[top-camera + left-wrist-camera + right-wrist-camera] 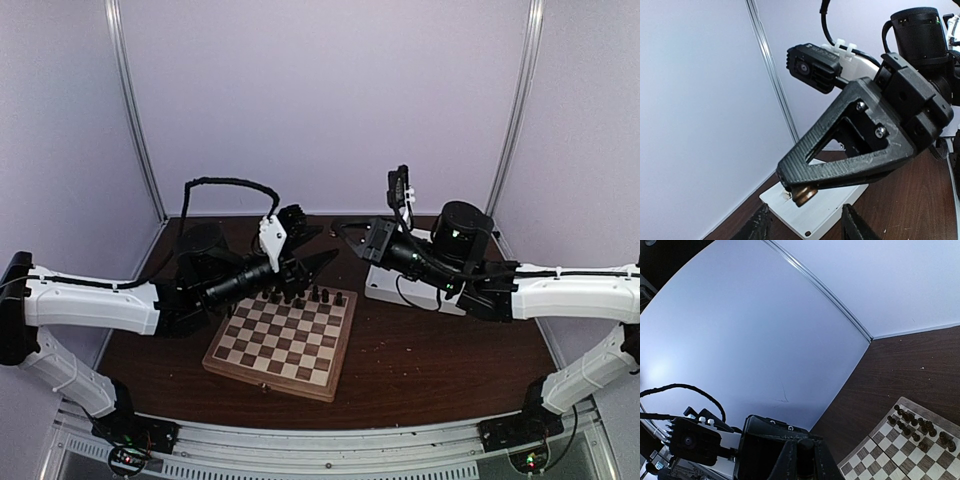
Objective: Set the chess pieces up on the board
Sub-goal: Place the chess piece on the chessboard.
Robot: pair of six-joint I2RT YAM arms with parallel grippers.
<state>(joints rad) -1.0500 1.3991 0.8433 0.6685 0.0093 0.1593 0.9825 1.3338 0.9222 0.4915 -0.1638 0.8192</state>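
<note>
Right end effector (792, 184) clenches a chess piece (804, 195); board (285, 345) lies below, toward the table's (430, 370) near edge (left end effector (326, 260): parted, empty).

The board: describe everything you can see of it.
The board is a square wooden chessboard, with tan and dark brown checks inside a plain brown border. It lies flat on the dark table, slightly askew, near the middle. Dark pieces stand crowded along its far edge; the remaining squares are bare.
</note>
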